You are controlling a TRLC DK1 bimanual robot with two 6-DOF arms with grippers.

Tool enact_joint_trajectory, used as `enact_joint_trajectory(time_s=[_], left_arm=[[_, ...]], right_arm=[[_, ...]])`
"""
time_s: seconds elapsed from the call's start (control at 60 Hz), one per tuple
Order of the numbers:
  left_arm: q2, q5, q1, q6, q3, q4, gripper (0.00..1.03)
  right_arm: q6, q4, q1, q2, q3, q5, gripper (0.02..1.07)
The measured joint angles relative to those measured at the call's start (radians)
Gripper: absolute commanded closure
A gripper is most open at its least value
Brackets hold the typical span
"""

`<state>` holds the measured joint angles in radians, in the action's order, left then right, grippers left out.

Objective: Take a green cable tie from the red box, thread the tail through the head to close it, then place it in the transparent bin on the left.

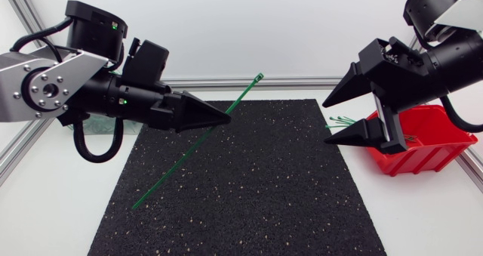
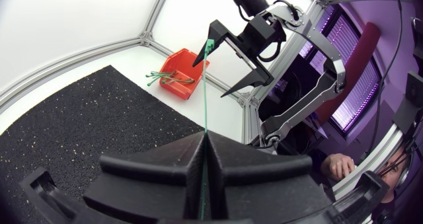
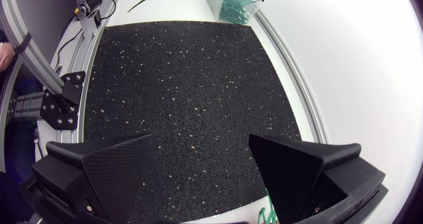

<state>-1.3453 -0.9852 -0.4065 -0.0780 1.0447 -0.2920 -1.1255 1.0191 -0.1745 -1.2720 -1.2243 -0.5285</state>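
Your left arm (image 1: 68,82) reaches in roughly level over the left rear corner of the black mat (image 1: 249,188), its wedge tips pointing toward the mat's middle. Its jaws are pressed together on the green cable tie (image 1: 189,152), gripping it nearer the head than the tail. The tie runs straight and slanted above the mat, head raised past the rear edge and tail low toward the left front, not threaded.

Your right arm (image 1: 445,60) hangs at the mat's right edge beside the red box (image 1: 434,146) on the white worktop (image 1: 423,218). Its jaws are wide apart and hold nothing. Spare ties (image 1: 341,121) poke over the box's rim toward the mat. The transparent bin (image 3: 228,2) sits off the mat's left rear corner.
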Motion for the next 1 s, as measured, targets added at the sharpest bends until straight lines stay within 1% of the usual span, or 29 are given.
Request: enact_joint_trajectory(time_s=[0.017, 0.067, 0.083, 0.1, 0.133, 0.15, 0.167, 0.183, 0.2, 0.217, 0.25, 0.317, 0.35, 0.417, 0.55, 0.633, 0.717, 0.883, 1.0], left_arm=[[0.000, 0.007, -0.002, 0.000, 0.000, 0.000, 0.87], [0.001, 0.050, -0.012, -0.002, 0.000, 0.000, 0.77], [0.003, 0.077, -0.020, -0.007, 0.000, 0.000, 0.75], [0.005, 0.101, -0.028, -0.011, -0.001, 0.000, 0.70], [0.014, 0.165, -0.050, -0.027, -0.007, 0.000, 0.66], [0.022, 0.203, -0.066, -0.035, -0.012, 0.000, 0.61], [0.030, 0.238, -0.083, -0.042, -0.017, 0.000, 0.60], [0.037, 0.269, -0.099, -0.053, -0.023, 0.000, 0.53], [0.048, 0.320, -0.127, -0.061, -0.030, -0.002, 0.48], [0.056, 0.354, -0.150, -0.071, -0.035, -0.003, 0.46], [0.068, 0.402, -0.183, -0.085, -0.043, -0.003, 0.43], [0.084, 0.487, -0.239, -0.112, -0.057, -0.003, 0.42], [0.088, 0.518, -0.249, -0.126, -0.062, -0.003, 0.39], [0.089, 0.572, -0.250, -0.145, -0.069, -0.003, 0.39], [0.098, 0.623, -0.245, -0.186, -0.082, -0.003, 0.39], [0.098, 0.629, -0.232, -0.209, -0.085, -0.003, 0.39], [0.094, 0.654, -0.223, -0.235, -0.087, -0.003, 0.38], [0.042, 0.705, -0.245, -0.264, -0.102, 0.021, 0.36], [-0.014, 0.729, -0.247, -0.269, -0.102, 0.047, 0.34]], right_arm=[[0.000, 0.000, 0.000, 0.002, 0.001, 0.000, 0.07], [0.000, 0.000, 0.000, 0.007, 0.002, 0.000, 0.07], [0.000, 0.000, 0.000, 0.010, 0.003, 0.000, 0.07], [0.000, -0.001, 0.000, 0.012, 0.003, 0.000, 0.07], [0.000, -0.003, 0.000, 0.018, 0.008, 0.000, 0.07], [0.000, -0.003, 0.000, 0.021, 0.010, 0.000, 0.07], [0.000, -0.003, 0.000, 0.024, 0.012, 0.000, 0.07], [0.000, -0.002, 0.000, 0.026, 0.015, 0.000, 0.07], [0.000, -0.002, 0.000, 0.029, 0.018, 0.000, 0.07], [-0.001, -0.003, 0.000, 0.030, 0.021, 0.000, 0.07], [-0.001, -0.003, 0.001, 0.033, 0.024, 0.001, 0.07], [-0.002, -0.005, 0.001, 0.036, 0.032, 0.001, 0.07], [-0.004, -0.006, 0.001, 0.038, 0.035, 0.001, 0.07], [-0.004, -0.007, 0.006, 0.043, 0.040, 0.001, 0.07], [-0.018, -0.009, 0.032, 0.055, 0.059, 0.001, 0.07], [-0.036, -0.011, 0.056, 0.057, 0.068, 0.001, 0.07], [-0.053, -0.033, 0.073, 0.063, 0.090, 0.005, 0.07], [-0.087, -0.059, 0.084, 0.077, 0.135, 0.020, 0.07], [-0.102, -0.108, 0.087, 0.077, 0.179, 0.053, 0.07]])
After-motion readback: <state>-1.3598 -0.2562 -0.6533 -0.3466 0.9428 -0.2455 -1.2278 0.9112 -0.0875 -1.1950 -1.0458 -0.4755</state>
